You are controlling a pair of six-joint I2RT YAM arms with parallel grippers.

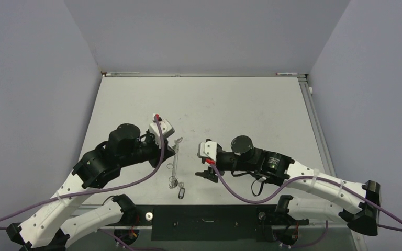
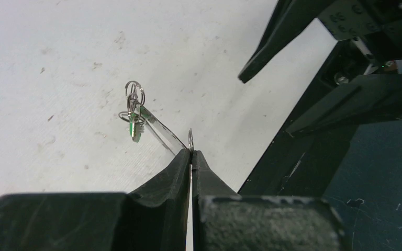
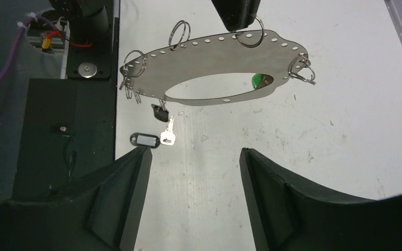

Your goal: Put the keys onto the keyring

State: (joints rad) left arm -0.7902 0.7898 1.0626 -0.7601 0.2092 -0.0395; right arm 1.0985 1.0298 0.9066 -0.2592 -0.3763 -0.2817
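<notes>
Hovering over the scuffed white table [image 1: 241, 104] between grey walls [image 1: 31, 78], left claw [image 2: 191, 154] pinches ringed plate [image 3: 209, 55], right claw [image 3: 193, 151] gapes.

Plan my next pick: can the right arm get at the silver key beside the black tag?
Probably yes: the right gripper is open facing the key, bare table between; the held plate hangs close by.

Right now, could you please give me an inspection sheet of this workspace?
Surface: white table, scuffed and speckled.
Job's things: holed metal plate carrying split rings; black-headed key hanging under it; silver key just below.
Clutter: black tag beside the silver key.
Grippers: left claw shut on the plate's edge; right claw open, holding nothing.
Cables: purple cable along each arm.
Surroundings: plain grey walls; black base strip, metal rails at table edges.
</notes>
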